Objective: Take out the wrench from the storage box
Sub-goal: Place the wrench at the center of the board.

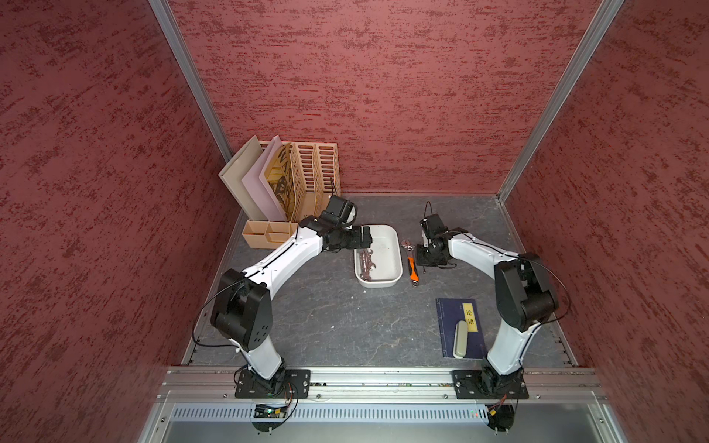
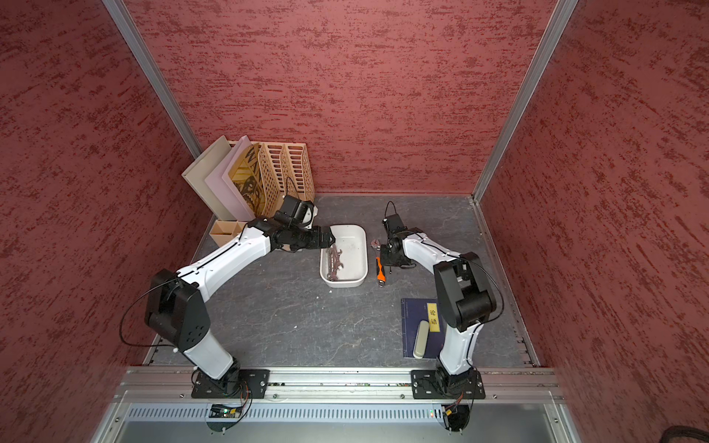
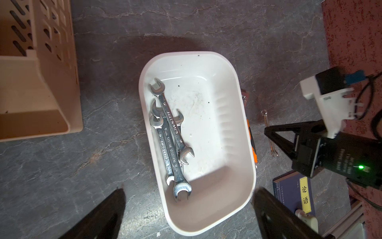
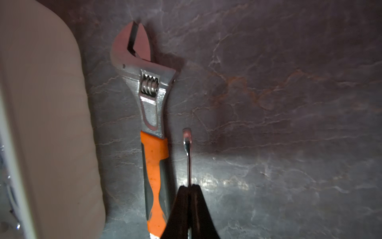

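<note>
The left gripper (image 3: 189,193) hangs wide open and empty over the storage box (image 3: 206,124), wrenches (image 3: 169,144) piled inside, while just beside the box the right gripper (image 4: 189,187) pinches a slim wrench (image 4: 188,157).

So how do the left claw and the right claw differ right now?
The left claw is wide open and empty; the right claw is shut on a slim silver wrench. The left claw hangs above the storage box and the wrenches lying in it; the right claw is outside the box, low over the table beside the orange-handled wrench. Both are black.
</note>
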You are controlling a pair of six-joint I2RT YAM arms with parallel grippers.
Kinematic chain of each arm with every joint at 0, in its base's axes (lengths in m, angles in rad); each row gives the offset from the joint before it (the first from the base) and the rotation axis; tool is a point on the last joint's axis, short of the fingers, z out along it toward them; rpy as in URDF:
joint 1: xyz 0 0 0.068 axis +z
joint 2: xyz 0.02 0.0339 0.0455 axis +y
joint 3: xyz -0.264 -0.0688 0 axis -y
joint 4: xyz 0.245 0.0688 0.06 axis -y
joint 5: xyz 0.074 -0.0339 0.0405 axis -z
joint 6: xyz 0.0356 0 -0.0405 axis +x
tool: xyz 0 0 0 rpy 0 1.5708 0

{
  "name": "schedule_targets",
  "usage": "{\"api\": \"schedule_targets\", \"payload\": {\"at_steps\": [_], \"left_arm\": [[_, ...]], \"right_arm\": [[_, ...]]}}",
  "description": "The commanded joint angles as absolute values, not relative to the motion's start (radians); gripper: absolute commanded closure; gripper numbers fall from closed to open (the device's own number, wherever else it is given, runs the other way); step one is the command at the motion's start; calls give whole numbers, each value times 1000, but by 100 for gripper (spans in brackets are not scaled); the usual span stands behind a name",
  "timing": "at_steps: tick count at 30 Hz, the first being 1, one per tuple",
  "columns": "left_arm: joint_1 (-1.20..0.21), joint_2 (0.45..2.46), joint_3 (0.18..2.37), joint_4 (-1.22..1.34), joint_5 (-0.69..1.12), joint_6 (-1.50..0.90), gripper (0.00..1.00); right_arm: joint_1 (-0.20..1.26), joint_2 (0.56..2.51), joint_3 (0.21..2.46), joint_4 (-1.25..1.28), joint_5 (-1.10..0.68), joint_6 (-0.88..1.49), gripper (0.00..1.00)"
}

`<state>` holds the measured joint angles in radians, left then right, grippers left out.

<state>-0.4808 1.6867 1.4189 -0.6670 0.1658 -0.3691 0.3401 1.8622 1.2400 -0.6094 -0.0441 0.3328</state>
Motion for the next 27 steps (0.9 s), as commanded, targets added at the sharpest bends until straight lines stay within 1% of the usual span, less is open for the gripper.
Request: {"api": "schedule_targets", "payload": {"at_steps": [1,16,19,20,27], "left_arm": [[-479,1699,1440,-636,202,-362,0],[-471,1736,1461,-640,223,-378,0],[-471,1735,1461,-641,222,-378,0],[-471,1734,1460,-641,220,-378,0],[-468,1720,1457,-652,204,-383,0]], "right_arm": [[328,1902,1237,-533,-101,311,100],[294,1926,1206,-563,-42,270,100],[294,1925,1208,-572,-43,269,89],[294,1924,1207,-574,-41,268,87],[294,1904,1224,-602,-14,264,80]]}}
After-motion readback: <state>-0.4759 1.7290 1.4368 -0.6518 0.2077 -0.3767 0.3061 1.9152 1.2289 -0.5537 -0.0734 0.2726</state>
